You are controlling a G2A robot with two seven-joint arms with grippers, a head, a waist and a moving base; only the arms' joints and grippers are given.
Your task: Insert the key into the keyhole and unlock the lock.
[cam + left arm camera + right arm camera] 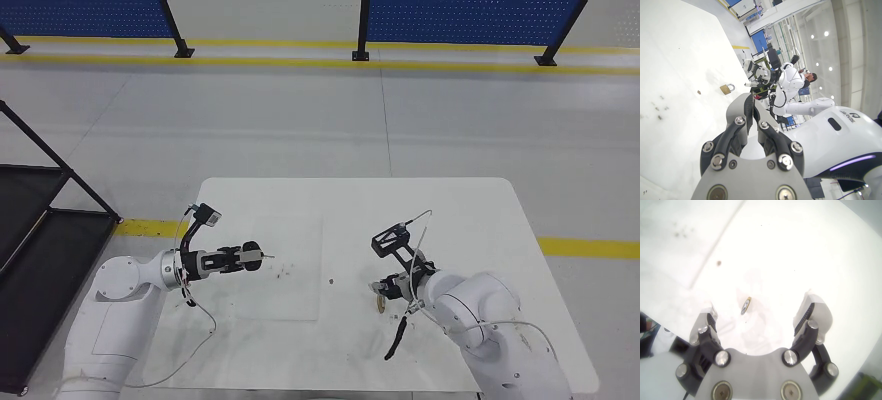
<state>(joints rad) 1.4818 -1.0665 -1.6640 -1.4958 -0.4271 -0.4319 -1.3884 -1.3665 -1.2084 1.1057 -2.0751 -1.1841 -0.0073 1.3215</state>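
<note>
Black ribbed rubber lines the pads of my left gripper [752, 97], left of centre in the top view, and those pads are pressed together. A thin pale sliver pokes past the tips. I take it for the key [265, 257], held level and aimed toward the right of the frame so it can be driven at the keyhole. Between the arms the white table [460, 210] is matte, with a few dark specks [331, 283] near mid-frame. Right of centre the lock [727, 89] stands upright on the table, a boxy brass body with a bright steel shackle loop. My right gripper [761, 307] hangs over it with fingers spread wide, one to either side and touching nothing. I judge it is placed there to clamp the body steady for insertion.
</note>
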